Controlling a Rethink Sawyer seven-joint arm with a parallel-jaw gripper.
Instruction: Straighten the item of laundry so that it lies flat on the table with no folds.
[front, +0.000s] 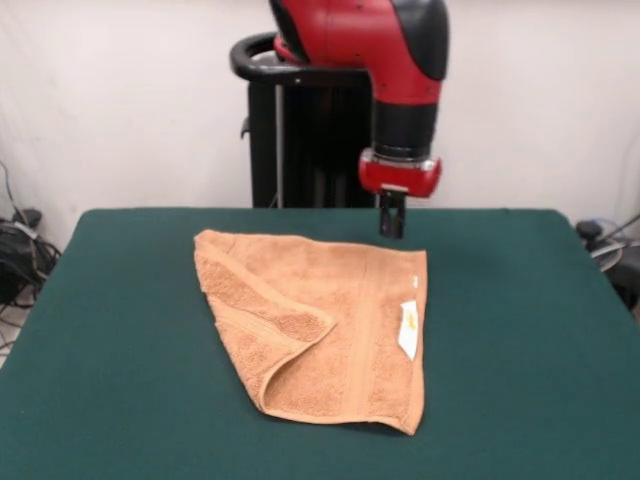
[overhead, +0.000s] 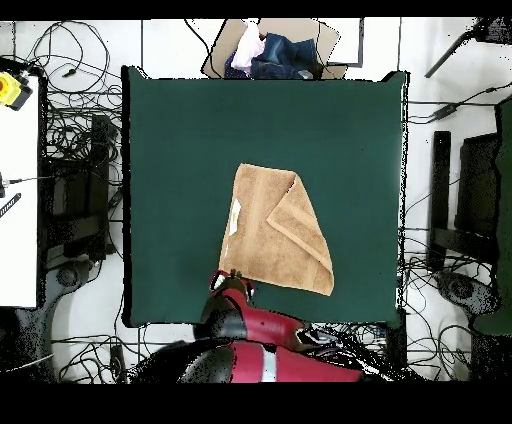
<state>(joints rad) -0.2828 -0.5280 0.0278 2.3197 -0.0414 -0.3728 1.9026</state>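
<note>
The towel (front: 318, 330) lies near the middle of the tabletop (front: 520, 340), not flat: one corner is folded over onto the body, making a triangular flap (front: 262, 310) with a raised, looping edge along the front. The white tag (front: 408, 328) shows on the border band at the other side. The end effector (front: 391, 218) hangs just above the far edge of the towel, close to its far corner, holding nothing; its dark tips read as one narrow block, and whether they are spread or pressed together I cannot tell. The main risk, as I judge it, is a grasp in the wrong place: a pinch at this far corner and a pull would drag the whole towel across the felt-like surface with the fold intact, or bunch it further. A pinch on the flap that goes too deep could catch both layers, so the fold would travel instead of opening. Too shallow a descent could slip off the terry pile and lift nothing.
</note>
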